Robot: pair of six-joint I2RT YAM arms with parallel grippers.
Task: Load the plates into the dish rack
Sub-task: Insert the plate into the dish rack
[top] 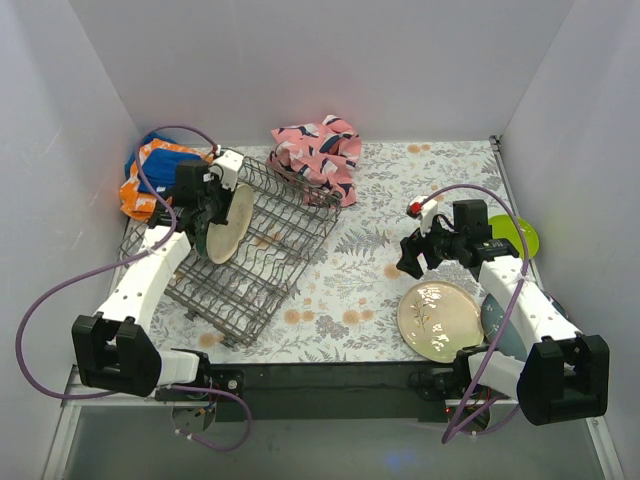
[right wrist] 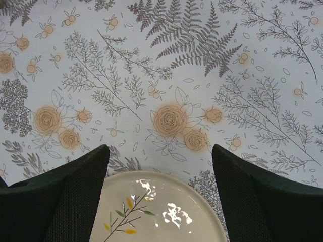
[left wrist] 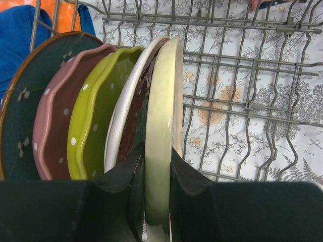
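The left end effector (left wrist: 157, 166) is clamping a cream plate (left wrist: 164, 101) in the dish rack (left wrist: 242, 65). The right end effector (right wrist: 160, 151) is hovering, fingers apart, over a leaf-painted plate (right wrist: 161, 214).

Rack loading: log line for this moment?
left gripper: shut on cream plate, in rack beside four plates | right gripper: open above leaf plate

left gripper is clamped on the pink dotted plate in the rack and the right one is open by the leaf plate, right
Not the pink plate: the left wrist view shows the left gripper shut on the cream plate. The right gripper is open by the leaf plate.
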